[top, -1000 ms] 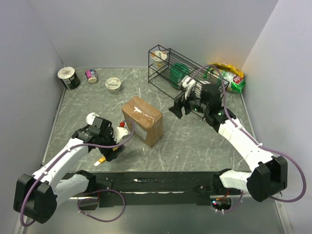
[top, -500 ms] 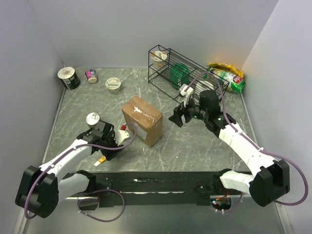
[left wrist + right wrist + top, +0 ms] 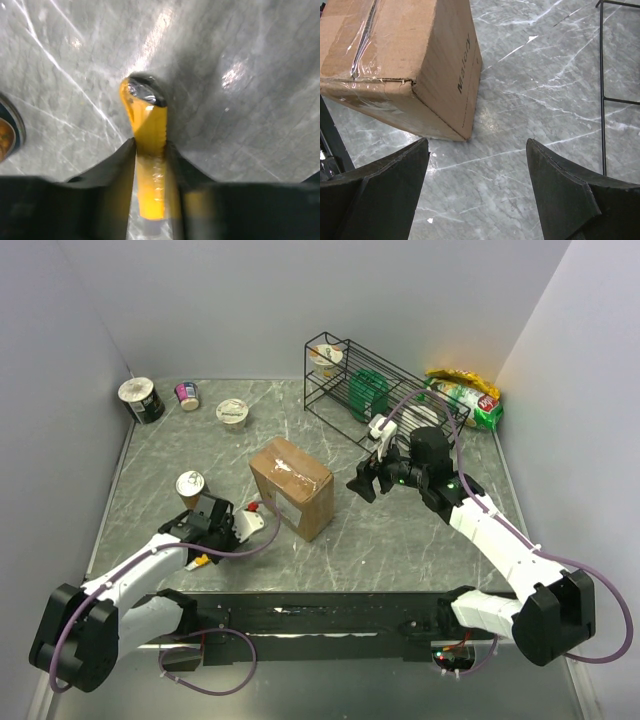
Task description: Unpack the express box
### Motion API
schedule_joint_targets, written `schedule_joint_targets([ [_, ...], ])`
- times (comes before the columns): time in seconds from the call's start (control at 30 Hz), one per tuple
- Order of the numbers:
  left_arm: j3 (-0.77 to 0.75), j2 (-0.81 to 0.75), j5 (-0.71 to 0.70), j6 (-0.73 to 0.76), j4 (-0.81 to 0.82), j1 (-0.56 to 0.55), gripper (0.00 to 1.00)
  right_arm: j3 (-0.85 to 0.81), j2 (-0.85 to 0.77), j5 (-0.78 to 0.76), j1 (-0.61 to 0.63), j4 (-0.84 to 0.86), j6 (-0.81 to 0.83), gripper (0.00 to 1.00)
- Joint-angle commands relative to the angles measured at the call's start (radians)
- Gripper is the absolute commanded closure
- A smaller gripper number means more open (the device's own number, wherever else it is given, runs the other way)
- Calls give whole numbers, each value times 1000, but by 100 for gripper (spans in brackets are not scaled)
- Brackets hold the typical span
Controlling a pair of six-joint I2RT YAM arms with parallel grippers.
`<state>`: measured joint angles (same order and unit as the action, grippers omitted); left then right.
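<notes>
1. Left gripper is clamping yellow tool; express box is sitting near, ahead-right of it.
2. Right gripper is hanging open, box ahead-left.
3. Risk: tool twisting in the pinch when pressing on tape, bc the grip is narrow.

The top external view looks down from above and behind the arm bases, far enough off to take in the whole grey worktop and its walls. The left wrist view sits very near the worktop, pointing down along the left tool at a yellow handle pinched there. The right wrist view hangs higher, facing down through the wide-spread right tool. With the overhead view it shares the express box corner and the wire rack edge.
</notes>
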<state>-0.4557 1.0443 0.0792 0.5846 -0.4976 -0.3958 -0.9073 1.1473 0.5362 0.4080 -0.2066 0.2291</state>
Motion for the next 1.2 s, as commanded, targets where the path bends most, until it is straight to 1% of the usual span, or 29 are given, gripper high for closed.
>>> schedule_joint_targets([
  [0.0,32,0,-21,75,-58,-2,90,-15,-6,8,5,18,9,15],
  [0.03,34,-3,-18,83,-61,-3,96,-22,-3,10,3,16,10,15],
  [0.07,32,-4,-16,89,-67,-2,99,-28,-1,10,3,12,18,15],
  [0.2,-14,-61,19,73,-116,0,99,-67,-8,13,3,-23,49,15],
  [0.27,-89,-93,59,67,-168,0,99,-90,-15,27,5,-62,76,16],
  [0.3,-127,-116,130,73,-205,0,99,-114,-20,56,3,-77,90,16],
  [0.33,-215,-119,178,83,-302,0,99,-126,-33,82,3,-109,111,16],
  [0.37,-266,-121,217,95,-346,0,99,-137,-41,106,5,-126,160,16],
  [0.4,-314,-113,281,86,-381,0,99,-156,-50,167,9,-146,189,16],
  [0.43,-395,-107,307,72,-419,0,99,-165,-60,188,18,-187,225,17],
  [0.47,-426,-98,330,49,-433,0,99,-174,-63,194,31,-207,286,18],
  [0.5,-454,-83,390,47,-449,-2,99,-183,-67,191,46,-218,311,18],
  [0.53,-503,-72,415,40,-466,-3,99,-185,-72,188,83,-223,331,18],
  [0.57,-523,-64,438,2,-463,-3,99,-186,-75,195,101,-228,367,18],
  [0.7,-625,-24,528,-66,-446,-5,99,-208,-64,222,190,-220,418,18],
  [0.77,-655,-17,582,-94,-427,-6,99,-215,-37,208,241,-199,412,18],
  [0.83,-693,-4,617,-132,-409,-8,99,-235,4,197,261,-140,363,18],
  [0.93,-744,19,634,-147,-392,-14,99,-295,66,222,268,-100,320,20],
  [1.07,-796,39,643,-129,-400,-37,99,-407,141,219,307,-122,305,22],
  [1.17,-824,52,646,-127,-394,-44,99,-471,201,245,318,-146,283,24],
])
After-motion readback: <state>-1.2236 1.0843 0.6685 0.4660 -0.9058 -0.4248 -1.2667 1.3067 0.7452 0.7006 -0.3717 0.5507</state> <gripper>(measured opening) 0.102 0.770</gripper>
